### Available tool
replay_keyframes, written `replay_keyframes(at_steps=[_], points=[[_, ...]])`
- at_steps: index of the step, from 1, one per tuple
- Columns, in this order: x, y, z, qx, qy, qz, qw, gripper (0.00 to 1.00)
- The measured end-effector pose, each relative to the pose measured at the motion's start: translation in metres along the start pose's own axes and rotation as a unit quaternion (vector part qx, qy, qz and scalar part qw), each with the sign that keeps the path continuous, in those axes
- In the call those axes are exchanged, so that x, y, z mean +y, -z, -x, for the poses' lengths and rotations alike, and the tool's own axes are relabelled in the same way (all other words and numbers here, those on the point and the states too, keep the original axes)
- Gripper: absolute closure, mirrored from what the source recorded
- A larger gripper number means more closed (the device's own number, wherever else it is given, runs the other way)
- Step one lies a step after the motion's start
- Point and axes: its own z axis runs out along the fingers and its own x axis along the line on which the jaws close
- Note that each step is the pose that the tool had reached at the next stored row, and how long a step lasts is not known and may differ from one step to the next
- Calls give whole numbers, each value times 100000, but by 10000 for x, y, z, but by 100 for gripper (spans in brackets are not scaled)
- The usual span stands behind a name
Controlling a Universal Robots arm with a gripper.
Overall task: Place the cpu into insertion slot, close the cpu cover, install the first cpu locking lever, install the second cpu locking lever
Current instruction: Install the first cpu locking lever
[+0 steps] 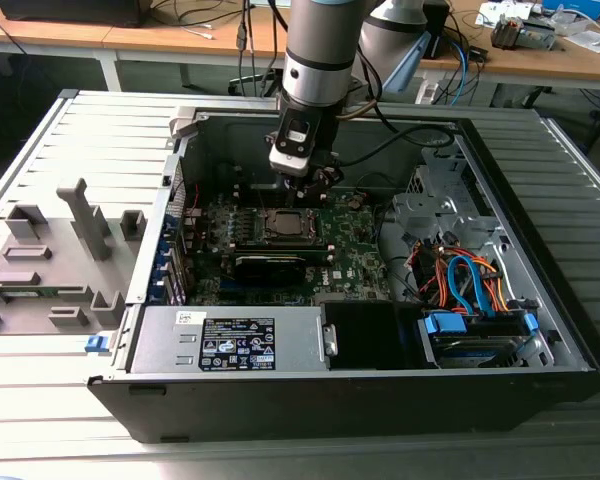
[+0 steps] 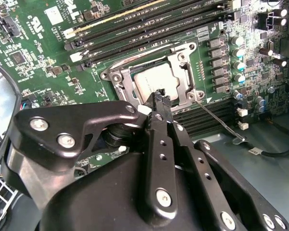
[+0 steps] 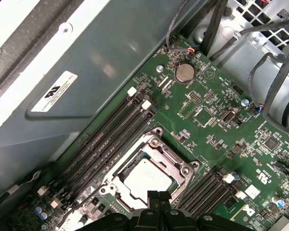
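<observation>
A ribbed grey desk (image 1: pixel 40 430) carries the open case (image 1: pixel 280 400), and cluttered wooden desks stand behind it. A printed label (image 1: pixel 238 345) sits on the power supply (image 1: pixel 165 345). On the motherboard (image 1: pixel 365 260), the cover (image 2: pixel 126 86) lies flat around the cpu (image 2: pixel 154 82). The cpu is face up, square to its socket, just below the pincer (image 2: pixel 161 98). The pincer's tips are pressed together, pinching nothing.

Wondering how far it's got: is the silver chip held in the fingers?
No, the cpu lies in its socket, framed by the cpu cover, beyond the fingers.
</observation>
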Motion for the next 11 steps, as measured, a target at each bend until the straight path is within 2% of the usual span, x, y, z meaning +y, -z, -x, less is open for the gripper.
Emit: replay_keyframes(at_steps=[11], points=[[0,0,0,-47,1033,-40,99995,89]])
